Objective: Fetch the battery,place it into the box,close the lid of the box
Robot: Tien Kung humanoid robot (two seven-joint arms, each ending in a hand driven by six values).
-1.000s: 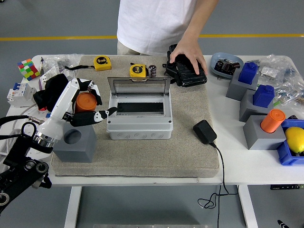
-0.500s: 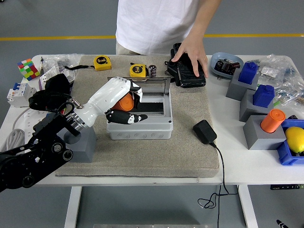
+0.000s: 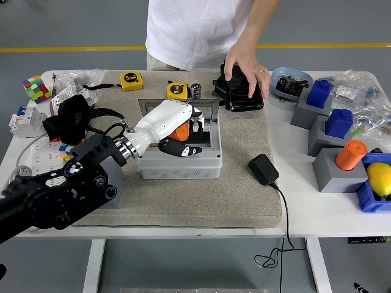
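Observation:
My left hand (image 3: 181, 135) is curled around the orange battery (image 3: 179, 132) and holds it over the open inside of the grey box (image 3: 181, 166), in the middle of the beige mat. The box's clear lid (image 3: 148, 107) stands upright at the back. My black left arm crosses the grey holder block (image 3: 114, 185) at the left and hides most of it. A second orange cylinder (image 3: 350, 155) stands on a grey block at the right. A person's hand (image 3: 244, 64) rests on a black case (image 3: 242, 94) behind the box.
Two yellow tape measures (image 3: 132, 80) (image 3: 176, 91) and a small dark cylinder (image 3: 196, 90) lie behind the box. A black adapter (image 3: 263, 169) with its cable lies to the right of the box. Grey blocks with blue pieces (image 3: 319, 93), a lemon (image 3: 380, 178) and a Rubik's cube (image 3: 36, 88) flank the mat.
My left hand carried the orange battery from the grey holder block at the left rightwards to over the box. The person's hand shifted slightly on the black case.

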